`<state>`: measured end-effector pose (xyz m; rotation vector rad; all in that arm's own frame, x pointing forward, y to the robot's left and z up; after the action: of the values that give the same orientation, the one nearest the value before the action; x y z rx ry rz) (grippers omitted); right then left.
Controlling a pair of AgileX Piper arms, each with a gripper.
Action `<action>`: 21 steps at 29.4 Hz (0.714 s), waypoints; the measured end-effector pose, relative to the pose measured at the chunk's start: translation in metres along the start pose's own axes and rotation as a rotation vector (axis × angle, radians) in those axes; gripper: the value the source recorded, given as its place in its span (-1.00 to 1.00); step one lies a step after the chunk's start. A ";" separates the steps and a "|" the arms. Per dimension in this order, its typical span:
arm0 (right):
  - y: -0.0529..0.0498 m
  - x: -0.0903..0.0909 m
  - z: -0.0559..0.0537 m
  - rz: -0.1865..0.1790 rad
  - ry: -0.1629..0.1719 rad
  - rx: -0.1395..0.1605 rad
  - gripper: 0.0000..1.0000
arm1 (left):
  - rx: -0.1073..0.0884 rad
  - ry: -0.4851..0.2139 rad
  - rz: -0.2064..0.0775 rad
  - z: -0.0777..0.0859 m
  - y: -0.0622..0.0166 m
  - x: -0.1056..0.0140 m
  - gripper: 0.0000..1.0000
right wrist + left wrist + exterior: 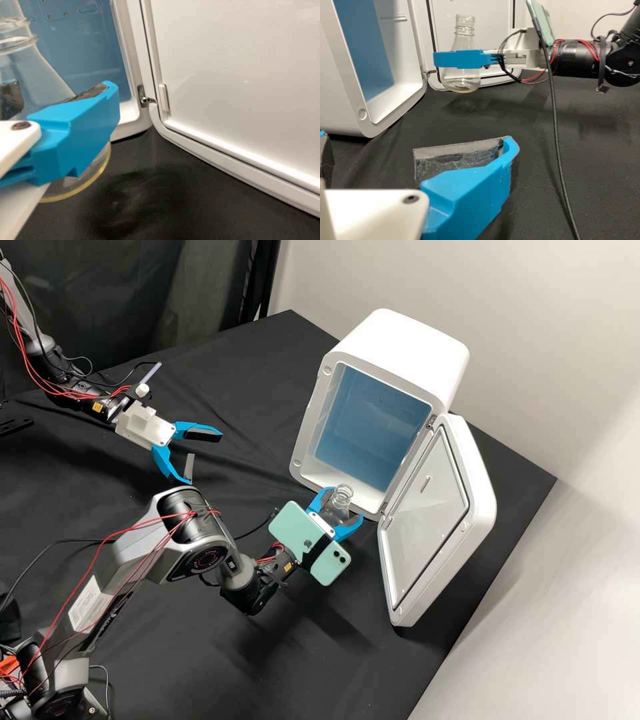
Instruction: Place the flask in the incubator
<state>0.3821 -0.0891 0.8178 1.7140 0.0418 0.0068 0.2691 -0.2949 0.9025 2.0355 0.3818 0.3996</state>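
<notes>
Jaws: right gripper [338, 512] is clamped on the flask [342, 497], one blue finger [462, 58] on each side of the cone. Left gripper [203, 457] is spread wide and holds nothing.

Nearest on the right arm's wrist is a mint-green phone [310, 543], strapped just behind the gripper. A black cable [555, 140] hangs from that wrist down to the bench [267, 653].

The flask is held upright off the bench, shadow beneath it. It sits just outside the incubator [400, 347], at the lower rim of the opening near the hinge corner. It is not inside. The raised white lower rim lies between flask and blue interior.

The door [433, 520] is swung fully open on the hinge side and stands close beside the flask. A small metal hinge latch [145, 100] shows at the corner.

The left gripper hovers farther back over the bench, well apart from the incubator and pointing toward it.

Flask: clear glass, conical, with a short ribbed neck and open mouth, no cap. There is a faint yellowish tint around the base edge [75, 187]. I can't tell whether there is any liquid in it.
</notes>
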 end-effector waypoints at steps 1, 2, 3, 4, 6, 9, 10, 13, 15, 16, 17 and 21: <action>0.000 0.004 -0.001 0.001 0.009 -0.001 -1.00 | 0.000 0.000 0.000 0.000 0.0000 0.000 1.00; -0.001 0.006 -0.001 -0.001 0.015 -0.002 -1.00 | 0.000 0.000 0.000 0.000 0.0000 0.000 1.00; -0.002 0.009 -0.001 -0.001 0.020 0.000 -1.00 | 0.000 0.000 0.000 0.000 0.0000 0.000 1.00; -0.003 0.012 0.000 -0.001 0.024 0.002 -1.00 | 0.000 0.000 0.000 0.000 0.0000 0.000 1.00; -0.005 0.018 0.001 -0.004 0.033 0.000 -1.00 | 0.000 0.000 0.000 0.000 0.0000 0.000 1.00; -0.009 0.027 0.002 -0.016 0.033 -0.005 -1.00 | 0.000 0.000 0.000 0.000 0.0000 0.000 1.00; -0.011 0.030 0.003 -0.021 0.031 -0.007 -1.00 | 0.000 0.000 0.000 0.000 0.0000 0.000 1.00; -0.013 0.038 0.005 -0.030 0.029 -0.011 -1.00 | 0.000 0.000 0.000 0.000 0.0000 0.000 1.00; -0.014 0.045 0.006 -0.032 0.029 -0.016 -1.00 | 0.000 0.000 0.000 0.000 0.0000 0.000 1.00; -0.015 0.047 0.007 -0.036 0.024 -0.016 -1.00 | 0.000 0.000 0.000 0.000 0.0000 0.000 1.00; -0.015 0.050 0.008 -0.039 0.021 -0.010 -1.00 | 0.000 0.000 0.000 0.000 0.0000 0.000 1.00; -0.015 0.063 0.006 -0.045 0.003 -0.008 -1.00 | 0.000 0.000 0.000 0.000 0.0000 0.000 1.00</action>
<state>0.4451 -0.0913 0.8009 1.7045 0.0822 -0.0238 0.2691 -0.2949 0.9025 2.0355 0.3818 0.3996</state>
